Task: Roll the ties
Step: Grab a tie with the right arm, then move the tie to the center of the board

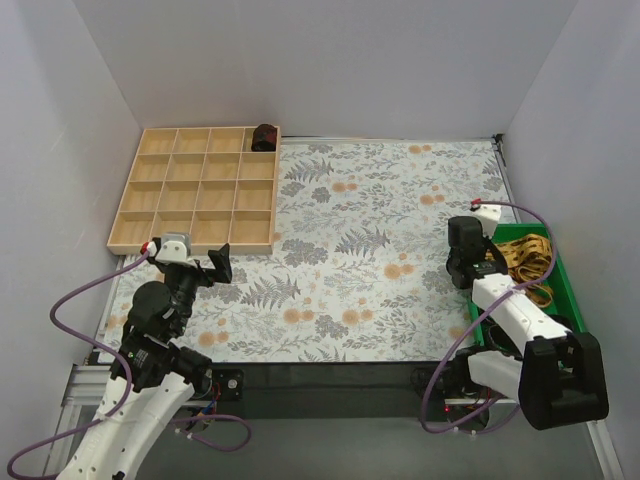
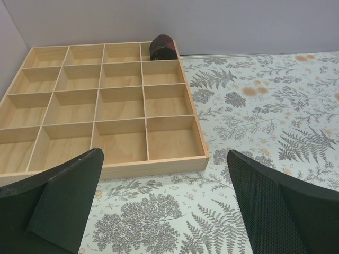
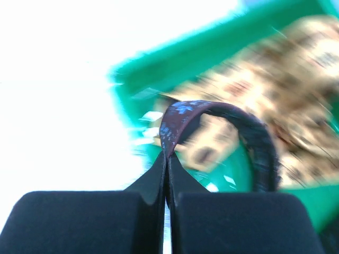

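A: Where is the tie for this step, and which arm has it?

B: The right gripper (image 3: 167, 159). Its fingers are pressed together on a fold of a dark tie (image 3: 249, 132) with blue flecks, over the green bin (image 1: 560, 290) at 3 o'clock on the table. The yellow patterned tie (image 1: 525, 255) lies heaped in that bin underneath.

A: How does the dark tie run from the fingers?

B: In the right wrist view, the band rises from the pinch toward 12 o'clock, arches over to 3 o'clock, then drops behind the right finger. It is a loop, so it has no straight long axis. I cannot tell which way the ends point because they are hidden and the view is blurred.

A: And the left arm?

B: The left gripper (image 2: 164, 156) hovers with its fingers spread wide and nothing between them. It is just short of the near wall of the wooden tray (image 2: 153, 165), at roughly 9 o'clock and well apart from the bin. One rolled tie (image 2: 162, 47) sits in the tray's far right corner compartment.

A: What does the next move turn on?

B: My judgement is that it depends on carrying the loop toward 9 o'clock onto the floral cloth (image 1: 380, 250) and laying it out straight. Until the tie's axis is flat, rolling cannot begin. The right arm is plainly the nearer one.
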Controlling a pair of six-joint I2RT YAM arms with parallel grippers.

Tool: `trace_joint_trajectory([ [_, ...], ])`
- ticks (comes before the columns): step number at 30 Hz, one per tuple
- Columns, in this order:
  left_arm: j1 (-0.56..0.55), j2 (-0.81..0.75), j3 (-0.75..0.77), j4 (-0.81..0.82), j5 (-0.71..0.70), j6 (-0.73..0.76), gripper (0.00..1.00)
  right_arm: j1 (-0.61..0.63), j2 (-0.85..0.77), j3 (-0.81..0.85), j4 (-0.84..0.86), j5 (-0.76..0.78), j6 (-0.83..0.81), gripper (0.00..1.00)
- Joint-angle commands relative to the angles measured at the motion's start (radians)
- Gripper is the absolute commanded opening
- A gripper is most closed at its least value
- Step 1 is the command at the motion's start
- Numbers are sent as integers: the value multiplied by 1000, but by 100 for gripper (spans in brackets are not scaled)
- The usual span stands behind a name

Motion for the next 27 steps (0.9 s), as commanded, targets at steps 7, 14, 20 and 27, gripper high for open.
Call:
trace_joint_trajectory([
  [7,0,9,-6,5,-16,13,96,265,105,118,325,-477,-258,1],
  [14,1,1,-6,2,-19,13,96,517,300,217,324,-701,-375,1],
  [20,4,16,-6,4,-7,13,96,672,398,331,179,-702,-395,39],
  [27,6,94,0,18,45,-13,96,668,214,331,-22,-406,-360,98],
])
